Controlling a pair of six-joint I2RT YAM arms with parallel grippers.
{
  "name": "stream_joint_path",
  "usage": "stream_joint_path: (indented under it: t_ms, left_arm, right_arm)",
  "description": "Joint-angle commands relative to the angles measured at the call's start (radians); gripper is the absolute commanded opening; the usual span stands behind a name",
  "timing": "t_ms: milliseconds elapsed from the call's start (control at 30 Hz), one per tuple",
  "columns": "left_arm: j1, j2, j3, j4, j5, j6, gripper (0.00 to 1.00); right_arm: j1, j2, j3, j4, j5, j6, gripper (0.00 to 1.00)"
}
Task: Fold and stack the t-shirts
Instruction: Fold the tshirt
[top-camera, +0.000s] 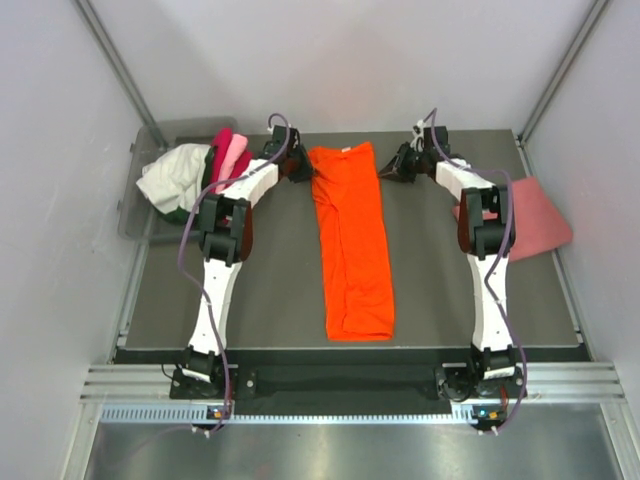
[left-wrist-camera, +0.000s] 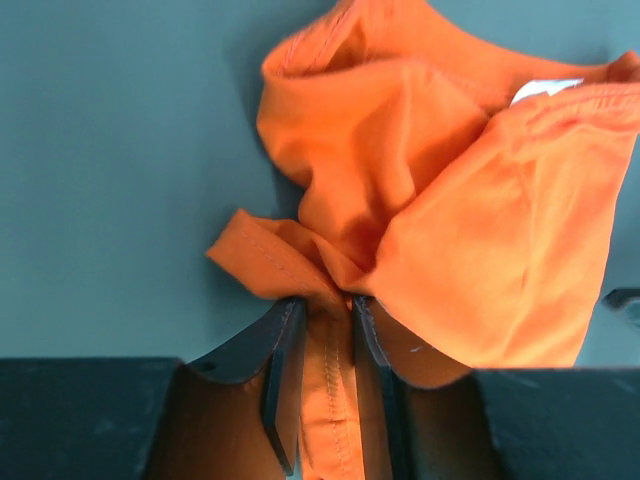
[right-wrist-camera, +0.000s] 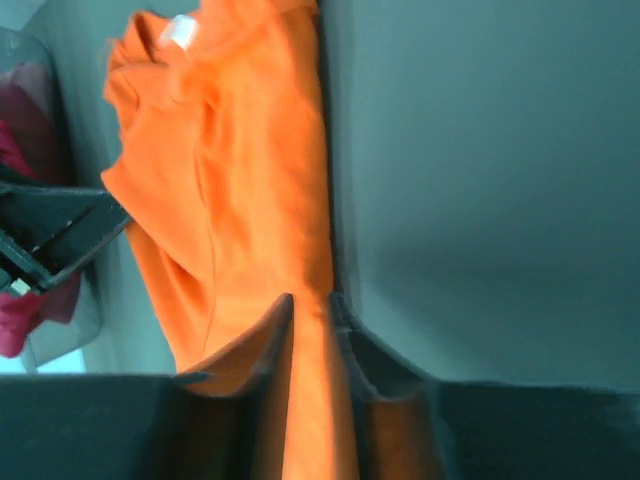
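Observation:
A bright orange t-shirt (top-camera: 355, 250) lies as a long narrow strip down the middle of the dark table, collar end at the far side. My left gripper (top-camera: 298, 168) sits at its far left corner. In the left wrist view the gripper (left-wrist-camera: 322, 300) is partly open around a stitched hem of the bunched orange cloth (left-wrist-camera: 450, 200). My right gripper (top-camera: 398, 165) is at the far right corner. In the right wrist view the gripper (right-wrist-camera: 312, 298) has its jaws close together with the shirt's (right-wrist-camera: 230, 180) edge between them. A salmon-pink t-shirt (top-camera: 530, 222) lies at the table's right edge.
A grey plastic bin (top-camera: 135, 215) stands off the far left corner, holding a white shirt (top-camera: 175, 175), a magenta one (top-camera: 222, 140) and a light pink one (top-camera: 237, 155). White walls and metal posts close in the table on three sides.

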Motion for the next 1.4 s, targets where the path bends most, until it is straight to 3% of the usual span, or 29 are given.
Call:
stream_joint_path:
  t_ms: [0,100,200,233,367,533,767,933,1100,1167,1367]
  left_arm:
    - [0.018,0.038,0.072,-0.016,-0.016,0.032,0.31]
    - [0.024,0.029,0.083,-0.031,-0.008,0.048,0.35]
    - [0.025,-0.061,0.011,-0.029,-0.036,0.099,0.52]
    - [0.025,-0.092,-0.016,-0.017,-0.046,0.11,0.62]
    - [0.025,-0.256,-0.165,0.0,-0.092,0.144,0.88]
    - [0.019,-0.506,-0.429,0.004,-0.129,0.109,0.89]
    - [-0.042,-0.778,-0.789,-0.109,-0.2,0.036,0.87]
    - [-0.155,-0.999,-1.076,-0.086,-0.267,0.029,0.82]
    - [-0.278,-1.218,-1.336,-0.063,-0.231,-0.097,0.77]
    - [-0.387,-1.295,-1.421,-0.056,-0.237,-0.198,0.75]
    - [-0.582,-1.412,-1.563,-0.016,-0.303,-0.414,0.73]
  right_arm:
    - [-0.015,0.023,0.095,0.058,0.041,0.024,0.24]
    - [-0.015,0.008,0.129,0.032,0.035,0.018,0.54]
    - [-0.015,-0.087,0.047,0.055,0.057,-0.002,0.63]
    - [-0.015,-0.116,-0.007,0.065,0.063,-0.012,0.66]
    - [-0.015,-0.269,-0.144,0.058,0.104,-0.07,0.69]
    - [-0.009,-0.552,-0.474,0.105,0.138,-0.106,0.71]
    - [0.058,-0.943,-0.978,0.062,0.32,-0.114,0.67]
    - [0.127,-1.233,-1.283,-0.014,0.262,-0.048,0.62]
    - [0.305,-1.484,-1.417,-0.16,0.371,0.033,0.6]
    - [0.406,-1.59,-1.518,-0.209,0.431,0.11,0.58]
    - [0.589,-1.724,-1.632,-0.24,0.477,0.262,0.5]
